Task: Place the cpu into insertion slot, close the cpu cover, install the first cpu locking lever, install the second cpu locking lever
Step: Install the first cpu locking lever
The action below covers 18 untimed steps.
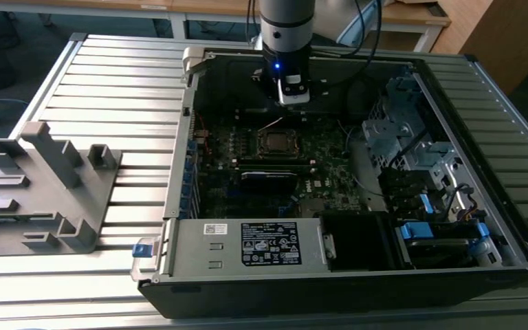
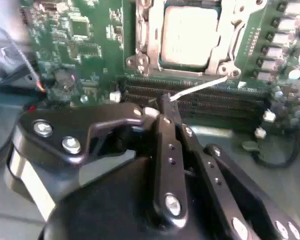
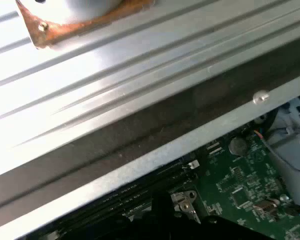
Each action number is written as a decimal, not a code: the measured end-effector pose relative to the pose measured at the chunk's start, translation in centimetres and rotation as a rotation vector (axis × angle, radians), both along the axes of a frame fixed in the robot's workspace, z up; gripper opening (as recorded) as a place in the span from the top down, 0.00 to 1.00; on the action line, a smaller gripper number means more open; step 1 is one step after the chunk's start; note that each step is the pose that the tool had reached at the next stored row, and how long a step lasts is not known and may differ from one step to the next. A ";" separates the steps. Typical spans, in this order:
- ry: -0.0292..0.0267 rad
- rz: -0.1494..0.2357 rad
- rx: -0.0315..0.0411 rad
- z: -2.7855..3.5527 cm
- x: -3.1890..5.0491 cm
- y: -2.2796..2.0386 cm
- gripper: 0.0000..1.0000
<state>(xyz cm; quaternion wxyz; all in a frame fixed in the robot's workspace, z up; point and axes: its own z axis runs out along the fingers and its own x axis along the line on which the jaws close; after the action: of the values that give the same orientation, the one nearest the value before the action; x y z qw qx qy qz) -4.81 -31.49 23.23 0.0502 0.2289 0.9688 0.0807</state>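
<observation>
You have the black linkage gripper (image 2: 163, 102) down inside the open black computer case (image 1: 337, 289), just beside the small square dark insertion slot (image 2: 161, 60) on the dark green motherboard (image 2: 90, 30). Its fingers are drawn together, and you can see no gap between the tips. The free end of a thin silver locking lever (image 2: 200, 86) meets those tips. From these views you cannot tell whether the pads actually pinch the rod. The lever's other end hooks in at a corner of the insertion slot. The rod slants away from there, raised off the board, across the long black memory slots (image 2: 220, 105) that run just beside the insertion slot.

The cpu (image 2: 190, 35), a flat square chip with a dull silver-grey top, sits inside the insertion slot. The thin silver metal cpu cover (image 2: 146, 35) lies flat over the insertion slot, and the chip's top shows through its square cut-out.

In the exterior view, the grey robot arm (image 1: 285, 27) reaches into the case and hangs close to the insertion slot. The grey power supply box (image 1: 245, 244) with its white label lies well apart from the insertion slot, at the other end of the case. A grey plastic fixture (image 1: 44, 185) stands outside the case on the ribbed metal table (image 1: 117, 75), well apart from the insertion slot, toward the exterior view's left.
</observation>
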 end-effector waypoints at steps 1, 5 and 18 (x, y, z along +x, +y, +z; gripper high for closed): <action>0.0000 0.000 -0.0002 0.00 0.00 0.00 0.90; -0.0004 0.000 -0.0005 0.02 -0.01 -0.01 0.90; -0.0077 0.000 -0.0006 0.01 -0.01 -0.01 0.90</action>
<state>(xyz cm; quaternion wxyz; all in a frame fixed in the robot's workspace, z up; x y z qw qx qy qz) -4.81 -31.50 23.24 0.0540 0.2286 0.9686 0.0812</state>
